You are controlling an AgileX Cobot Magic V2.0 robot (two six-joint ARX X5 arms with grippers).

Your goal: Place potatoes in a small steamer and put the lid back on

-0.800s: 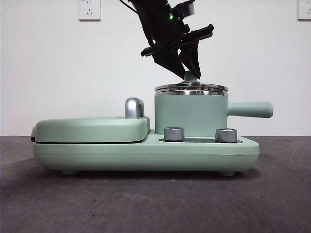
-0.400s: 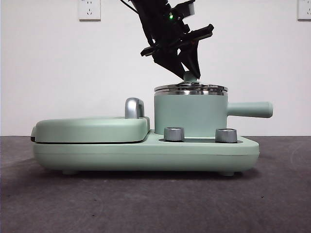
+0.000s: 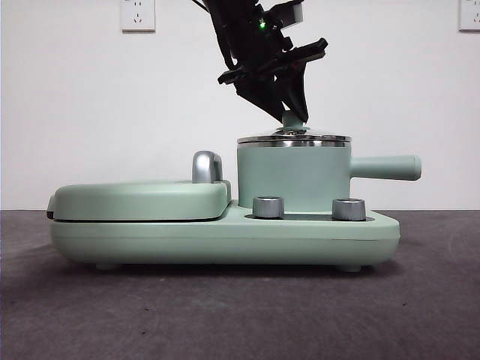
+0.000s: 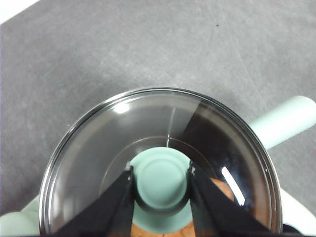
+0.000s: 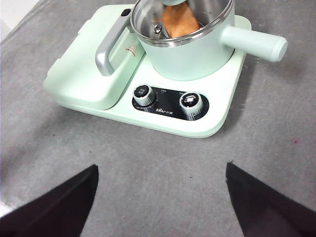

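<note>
Pinched between the left tool's (image 4: 160, 177) black jaws, the lid's mint-green knob (image 4: 163, 180) tops a steel-rimmed glass lid (image 4: 98, 148) resting on the small steamer (image 3: 292, 176), potato (image 5: 178, 20) orange-brown beneath; right tool (image 5: 160, 207) spread.

Lid (image 4: 148, 143): clear glass, glossy, polished steel rim; knob (image 4: 162, 180) smooth matt mint plastic. Steamer (image 3: 294, 177): satin mint body, shiny steel inside. Potato (image 5: 178, 19): matt orange-brown skin. Dials (image 5: 143, 94): brushed metal. Grill handle (image 5: 109, 47): satin silver metal. Table (image 5: 163, 168): grey, matt, faintly scuffed.
</note>
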